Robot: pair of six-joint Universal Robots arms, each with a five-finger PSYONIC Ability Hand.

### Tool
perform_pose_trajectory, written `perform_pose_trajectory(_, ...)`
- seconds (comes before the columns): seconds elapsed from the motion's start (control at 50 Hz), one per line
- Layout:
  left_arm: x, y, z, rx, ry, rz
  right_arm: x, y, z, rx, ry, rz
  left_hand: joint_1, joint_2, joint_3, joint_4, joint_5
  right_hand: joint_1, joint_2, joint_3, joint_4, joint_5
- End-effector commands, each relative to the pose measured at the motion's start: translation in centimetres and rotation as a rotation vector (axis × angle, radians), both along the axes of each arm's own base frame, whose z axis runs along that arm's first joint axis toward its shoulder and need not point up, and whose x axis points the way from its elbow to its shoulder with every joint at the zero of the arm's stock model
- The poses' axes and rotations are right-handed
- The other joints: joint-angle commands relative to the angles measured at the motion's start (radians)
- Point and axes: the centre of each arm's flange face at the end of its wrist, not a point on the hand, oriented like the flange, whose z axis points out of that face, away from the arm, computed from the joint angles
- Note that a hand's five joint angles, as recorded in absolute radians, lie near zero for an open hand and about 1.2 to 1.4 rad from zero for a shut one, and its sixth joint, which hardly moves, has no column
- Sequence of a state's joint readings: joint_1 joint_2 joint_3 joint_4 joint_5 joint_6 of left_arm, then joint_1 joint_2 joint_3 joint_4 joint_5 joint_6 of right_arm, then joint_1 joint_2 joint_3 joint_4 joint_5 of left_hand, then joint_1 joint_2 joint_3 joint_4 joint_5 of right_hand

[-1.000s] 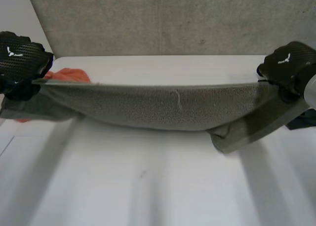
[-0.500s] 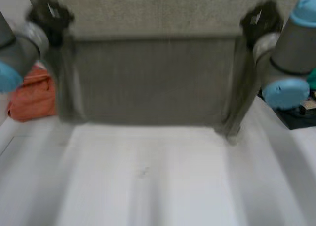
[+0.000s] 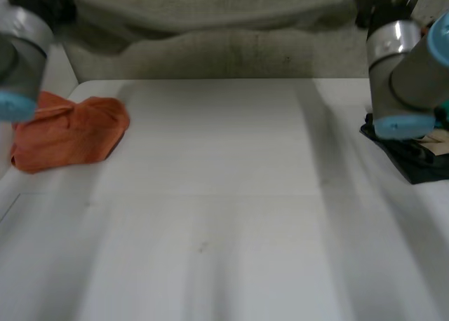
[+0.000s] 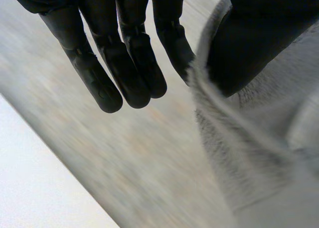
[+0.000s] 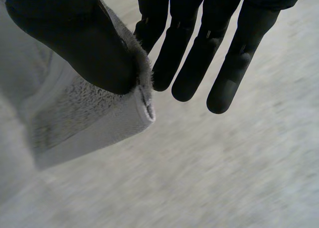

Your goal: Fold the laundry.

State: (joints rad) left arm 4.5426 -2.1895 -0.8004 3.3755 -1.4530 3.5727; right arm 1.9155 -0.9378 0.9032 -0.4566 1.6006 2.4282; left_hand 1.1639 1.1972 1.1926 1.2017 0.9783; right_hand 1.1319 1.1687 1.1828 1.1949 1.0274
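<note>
1. Now, on the table's left side lies a crumpled orange cloth, well apart from both hands; it looks like laundry not yet folded.
2. High above the table's far left corner, the left hand grasps the grey towel; its thumb presses a rolled edge of the towel against the nearest finger, and the other fingers stand straight beside it.
3. Over the table's far edge the towel hangs off the surface, stretched between the two hands; its long axis runs left to right, with a slight sag in the middle.
4. High above the table's far right corner, the right hand clamps the towel's other end; its thumb pins a hemmed corner, and the remaining fingers are straight.
5. On the table's right side lies a black object; I cannot tell what it is.
6. The coming move, as I judge it, turns on this: the towel lies between the hands and below them, each hand equally near its own end; lowering it onto the table calls for both hands to descend level, so the long axis keeps parallel to the far edge.
</note>
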Motion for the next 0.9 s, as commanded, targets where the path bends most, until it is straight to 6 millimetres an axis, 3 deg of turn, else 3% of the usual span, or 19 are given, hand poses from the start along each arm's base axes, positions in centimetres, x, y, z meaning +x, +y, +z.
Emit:
perform_pose_trajectory(0.02,-0.8,-0.1,-10.4,0.235,-0.108,-0.032,-0.5,-0.5,-8.0,0.258,0.091,-0.013,0.232,0.199,0.204,0.195,0.243,0.264,0.228,0.213,0.201,0.194)
perform_pose_trajectory(0.08,-0.9,0.9,-13.5,0.317,-0.18,-0.044,-0.9,-0.1,-10.9,0.371,0.129,-0.019,0.232,0.199,0.204,0.195,0.243,0.264,0.228,0.213,0.201,0.194)
perform_pose_trajectory(0.16,-1.3,3.0,-15.6,0.398,-0.295,-0.075,-1.7,1.4,-13.4,0.525,0.186,-0.024,0.232,0.199,0.204,0.195,0.243,0.264,0.228,0.213,0.201,0.194)
perform_pose_trajectory(0.28,-0.9,7.0,-15.8,0.5,-0.462,-0.098,-3.2,5.0,-15.1,0.745,0.316,-0.031,0.232,0.199,0.204,0.195,0.243,0.264,0.228,0.213,0.201,0.194)
perform_pose_trajectory(0.36,0.1,10.9,-15.2,0.609,-0.577,-0.119,-5.4,9.0,-14.8,0.936,0.44,-0.045,0.232,0.199,0.204,0.195,0.243,0.264,0.228,0.213,0.201,0.194)
perform_pose_trajectory(0.38,0.7,12.7,-15.3,0.68,-0.626,-0.133,-6.2,10.8,-14.5,1.006,0.479,-0.042,0.232,0.199,0.204,0.195,0.243,0.264,0.228,0.213,0.201,0.194)
perform_pose_trajectory(0.44,1.6,15.8,-15.2,0.79,-0.705,-0.169,-7.3,13.1,-13.7,1.056,0.526,-0.023,0.232,0.199,0.204,0.195,0.243,0.264,0.228,0.213,0.201,0.194)
perform_pose_trajectory(0.46,2.2,17.6,-15.0,0.851,-0.757,-0.194,-7.9,14.4,-13.0,1.059,0.557,-0.011,0.232,0.199,0.204,0.195,0.243,0.264,0.228,0.213,0.201,0.194)
perform_pose_trajectory(0.56,3.6,21.2,-14.7,0.953,-0.876,-0.249,-9.8,16.6,-11.8,1.016,0.688,-0.006,0.232,0.199,0.204,0.195,0.243,0.264,0.228,0.213,0.201,0.194)
perform_pose_trajectory(0.66,3.0,20.5,-13.6,0.866,-0.888,-0.257,-9.5,15.5,-11.8,0.926,0.708,0.011,0.232,0.199,0.204,0.195,0.243,0.264,0.228,0.213,0.201,0.194)
perform_pose_trajectory(0.74,1.5,17.9,-12.9,0.778,-0.814,-0.234,-8.3,13.0,-12.2,0.873,0.611,-0.003,0.232,0.199,0.204,0.195,0.243,0.264,0.228,0.213,0.201,0.194)
perform_pose_trajectory(0.76,0.9,16.5,-12.8,0.737,-0.774,-0.216,-7.8,11.9,-12.2,0.849,0.569,-0.013,0.232,0.199,0.204,0.195,0.243,0.264,0.228,0.213,0.201,0.194)
perform_pose_trajectory(0.9,-1.7,10.9,-13.7,0.604,-0.678,-0.157,-5.9,7.3,-12.6,0.741,0.391,-0.052,0.232,0.199,0.204,0.195,0.243,0.264,0.228,0.213,0.201,0.194)
